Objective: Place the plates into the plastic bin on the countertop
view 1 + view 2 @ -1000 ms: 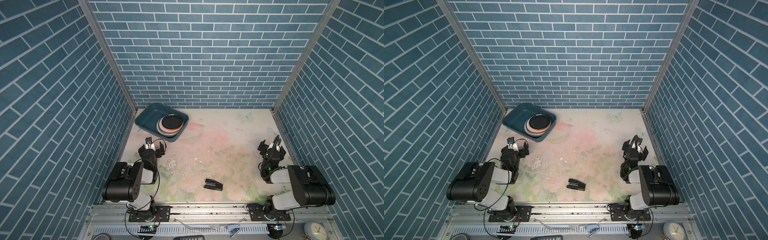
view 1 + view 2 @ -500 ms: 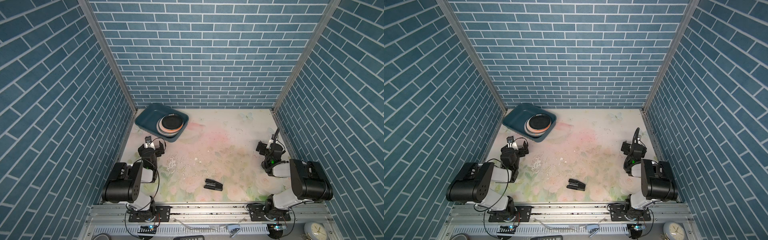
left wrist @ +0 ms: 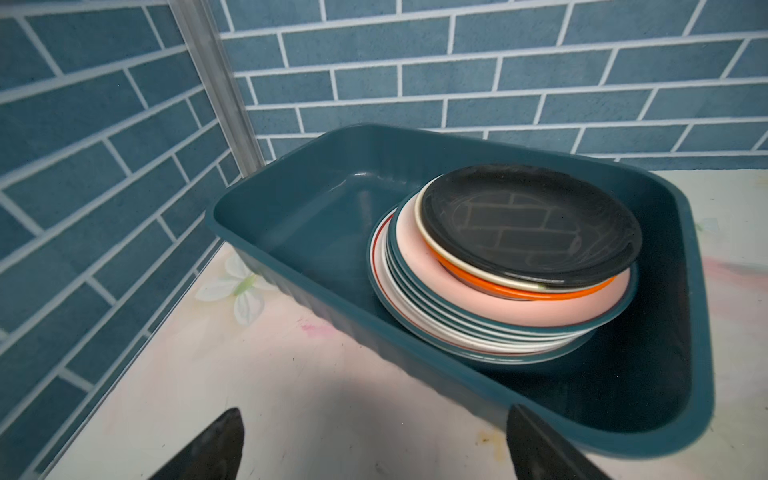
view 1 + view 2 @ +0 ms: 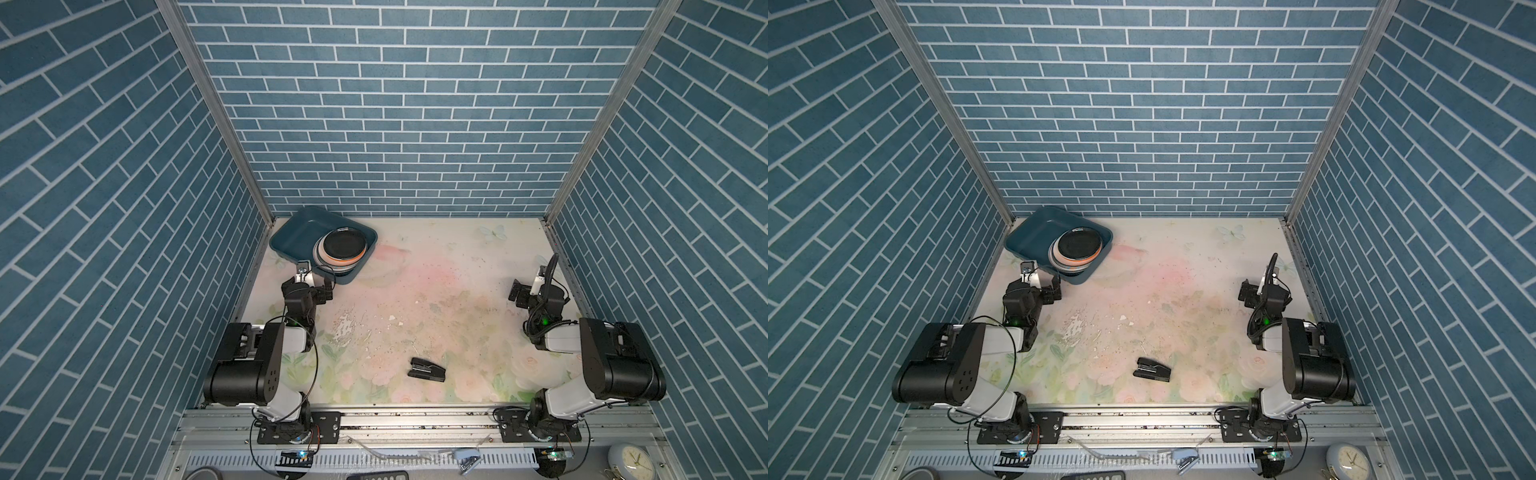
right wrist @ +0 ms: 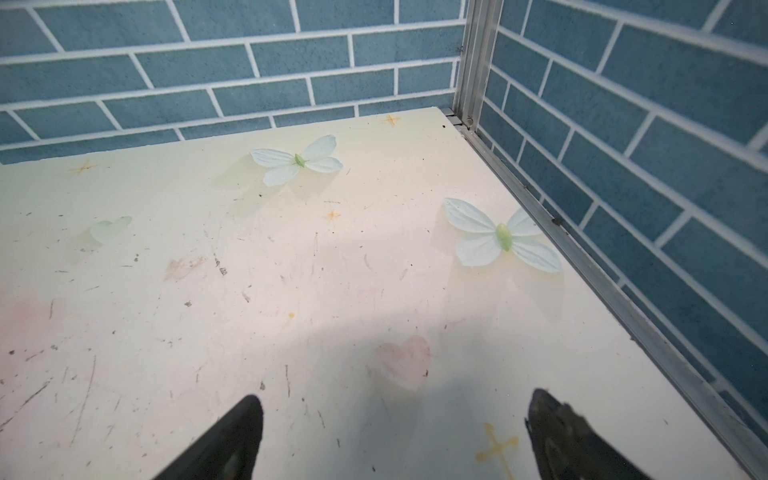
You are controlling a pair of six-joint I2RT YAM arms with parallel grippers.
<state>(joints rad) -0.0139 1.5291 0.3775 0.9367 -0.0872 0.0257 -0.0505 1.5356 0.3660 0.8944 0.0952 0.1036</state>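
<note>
The plates (image 4: 343, 245) (image 4: 1079, 245) sit stacked inside the dark teal plastic bin (image 4: 291, 232) (image 4: 1030, 239) at the back left corner of the flowered countertop (image 4: 436, 291). A black plate tops the stack (image 3: 528, 224), with orange, pink and teal-rimmed white ones under it. My left gripper (image 4: 316, 279) (image 4: 1042, 279) (image 3: 374, 419) is open and empty, just in front of the bin's near wall (image 3: 374, 345). Open and empty too, my right gripper (image 4: 528, 284) (image 4: 1257, 284) (image 5: 395, 401) hangs low over bare countertop (image 5: 249, 291) near the right wall.
A small black stapler-like object (image 4: 427, 369) (image 4: 1152, 369) lies near the front middle. Blue brick walls close in the left, back and right sides. A metal rail (image 4: 415, 419) carries both arm bases along the front edge. A scuffed patch (image 4: 345, 328) marks the countertop.
My right gripper has turned at the wrist and come down slightly, still open. The left gripper has edged a little toward the bin. The plates and bin have not moved.
</note>
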